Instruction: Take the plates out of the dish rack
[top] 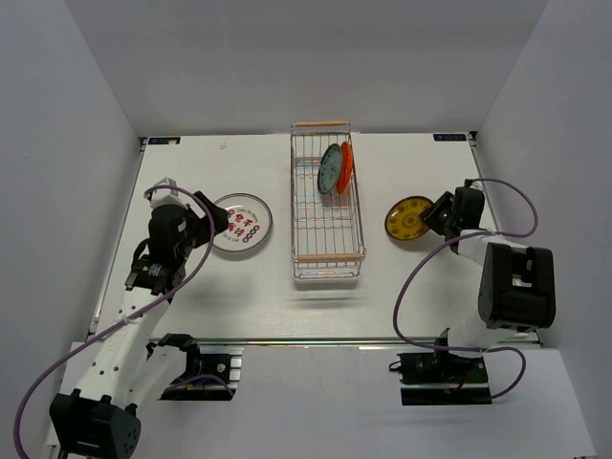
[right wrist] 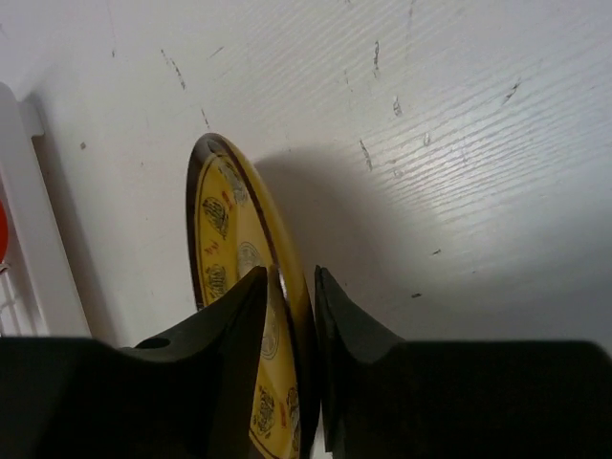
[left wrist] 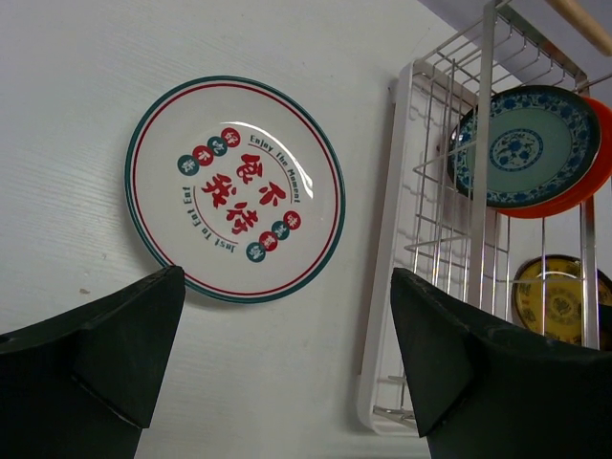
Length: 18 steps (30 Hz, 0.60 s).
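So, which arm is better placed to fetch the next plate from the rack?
Left, probably. The left gripper is open and empty, near the rack where the teal plate and orange plate stand. The right gripper is shut on the yellow plate.

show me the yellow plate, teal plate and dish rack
yellow plate (top: pixel 409 219), top external view, its centre
teal plate (left wrist: pixel 524 145), left wrist view, its centre
dish rack (top: pixel 327 256), top external view, near handle bar

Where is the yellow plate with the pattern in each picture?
Top external: the round yellow patterned plate is right of the silver wire dish rack.
Left wrist: the plate is at the bottom right, behind the rack's wires.
Right wrist: the plate is in the middle, pinched by the right gripper.
Shared landmark: the dish rack.
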Each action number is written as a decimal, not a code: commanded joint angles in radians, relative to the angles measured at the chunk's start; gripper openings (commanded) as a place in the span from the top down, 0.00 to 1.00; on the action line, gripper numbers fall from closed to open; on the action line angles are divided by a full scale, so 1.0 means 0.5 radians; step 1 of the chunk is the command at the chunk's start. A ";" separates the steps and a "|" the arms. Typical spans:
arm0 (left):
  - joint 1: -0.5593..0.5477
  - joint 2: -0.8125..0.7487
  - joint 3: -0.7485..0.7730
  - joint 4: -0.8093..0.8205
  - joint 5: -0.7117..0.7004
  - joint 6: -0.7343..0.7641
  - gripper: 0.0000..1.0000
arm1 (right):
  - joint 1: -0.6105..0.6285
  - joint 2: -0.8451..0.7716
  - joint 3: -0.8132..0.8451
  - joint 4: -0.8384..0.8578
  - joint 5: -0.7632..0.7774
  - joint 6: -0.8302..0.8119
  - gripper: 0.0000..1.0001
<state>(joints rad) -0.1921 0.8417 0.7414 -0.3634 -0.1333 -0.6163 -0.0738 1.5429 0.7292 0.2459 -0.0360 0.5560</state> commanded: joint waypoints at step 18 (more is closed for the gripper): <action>-0.009 -0.079 -0.090 0.055 0.021 0.051 0.02 | -0.125 -0.057 0.186 -0.224 0.038 -0.075 0.16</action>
<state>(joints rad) -0.1921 0.8207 0.7059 -0.3500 -0.1226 -0.5995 -0.1307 1.6020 0.7334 0.2176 -0.1074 0.5682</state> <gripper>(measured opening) 0.975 0.825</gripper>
